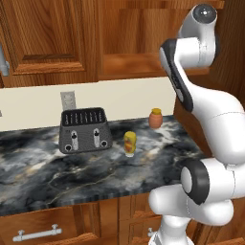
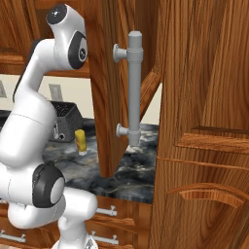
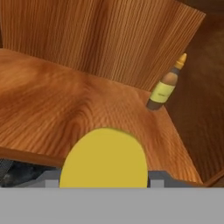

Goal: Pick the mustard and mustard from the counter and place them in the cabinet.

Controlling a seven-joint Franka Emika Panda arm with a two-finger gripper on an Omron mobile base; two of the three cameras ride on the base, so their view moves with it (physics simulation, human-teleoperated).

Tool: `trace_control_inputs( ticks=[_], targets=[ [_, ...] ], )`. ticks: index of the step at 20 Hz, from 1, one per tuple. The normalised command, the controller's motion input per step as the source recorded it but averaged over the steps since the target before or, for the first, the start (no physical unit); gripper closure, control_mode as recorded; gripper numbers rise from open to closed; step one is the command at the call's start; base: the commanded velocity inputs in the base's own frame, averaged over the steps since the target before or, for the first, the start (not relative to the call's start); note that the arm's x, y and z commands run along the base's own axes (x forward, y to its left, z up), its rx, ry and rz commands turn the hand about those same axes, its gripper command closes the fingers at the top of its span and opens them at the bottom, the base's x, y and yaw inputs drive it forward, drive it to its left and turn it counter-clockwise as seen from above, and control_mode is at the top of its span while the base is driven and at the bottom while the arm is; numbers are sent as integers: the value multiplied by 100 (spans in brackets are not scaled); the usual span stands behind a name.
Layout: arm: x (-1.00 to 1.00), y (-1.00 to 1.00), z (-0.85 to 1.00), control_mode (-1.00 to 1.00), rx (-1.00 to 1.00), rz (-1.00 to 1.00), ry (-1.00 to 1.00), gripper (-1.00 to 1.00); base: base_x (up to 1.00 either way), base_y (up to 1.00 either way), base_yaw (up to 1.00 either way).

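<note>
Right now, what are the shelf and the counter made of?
The warm-brown flat cabinet shelf looks like smooth wood, going by its grain lines. The black-and-grey counter looks like polished marble with pale veins, though it may be imitation.

Mustard (image 3: 103, 158) sat low in frame, its yellow rounded end toward the camera, between the gripper (image 3: 104, 180) tips, which closed on its sides. Beyond it lay the cabinet (image 3: 65, 105) shelf, flat, warm-brown, wood-grained. A slim dark bottle (image 3: 165, 87) with yellow label stood in the shelf's far corner, well apart from the mustard.
</note>
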Motion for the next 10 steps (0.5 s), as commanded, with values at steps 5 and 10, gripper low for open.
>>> trace_control_inputs(
  ticks=[5, 10],
  targets=[
    [8, -18, 0, -100, 2, 0, 0, 100, 0, 0, 0],
    [14, -17, 0, -100, 0, 0, 0, 100, 0, 0, 0]
  ],
)
